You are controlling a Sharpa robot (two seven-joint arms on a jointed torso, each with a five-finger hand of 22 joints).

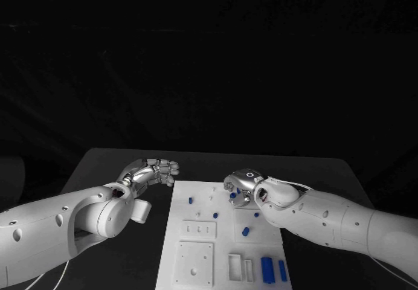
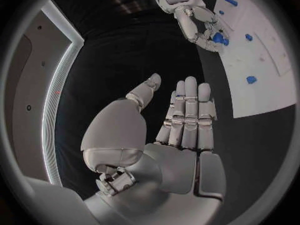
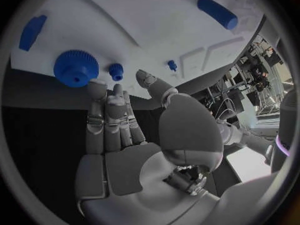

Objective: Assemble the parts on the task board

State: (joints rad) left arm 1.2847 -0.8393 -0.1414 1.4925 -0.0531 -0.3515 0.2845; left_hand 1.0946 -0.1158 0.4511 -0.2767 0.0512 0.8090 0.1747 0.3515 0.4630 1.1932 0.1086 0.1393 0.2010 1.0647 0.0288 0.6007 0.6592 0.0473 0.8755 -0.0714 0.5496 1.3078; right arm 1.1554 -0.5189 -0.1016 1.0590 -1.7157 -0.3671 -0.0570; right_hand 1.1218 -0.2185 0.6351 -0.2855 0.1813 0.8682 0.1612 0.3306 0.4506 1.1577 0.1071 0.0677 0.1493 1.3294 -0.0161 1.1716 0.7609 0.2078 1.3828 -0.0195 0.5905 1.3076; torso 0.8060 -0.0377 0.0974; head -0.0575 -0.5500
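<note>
Parts lie scattered over the board (image 1: pixel 196 254), the white plate in the middle of the black desk (image 1: pixel 104 163). Near the board's far end, the right hand (image 1: pixel 246 184) hangs over its right side, fingers (image 3: pixel 103 115) straight and together, thumb apart, grasping nothing. Just past those fingertips sits a blue gear (image 3: pixel 75 68) with a small blue peg (image 3: pixel 116 71) beside it; a smaller stud (image 3: pixel 171 64) stands nearer the thumb. A long blue cylinder (image 3: pixel 217 12) and a flat blue bar (image 3: pixel 32 31) lie farther off on the plate, well apart.

The left hand (image 1: pixel 155 172) hovers over bare desk just off the board's left edge, near the far corner, fingers (image 2: pixel 187 117) extended side by side, thumb spread, released and touching nothing. Between the two hands a few small blue pieces (image 1: pixel 190 199) dot the board. At the near end two upright blue blocks (image 1: pixel 273 269) stand beside white rectangular recesses (image 1: pixel 197 261). Dark desk surrounds the board on both sides and beyond it.
</note>
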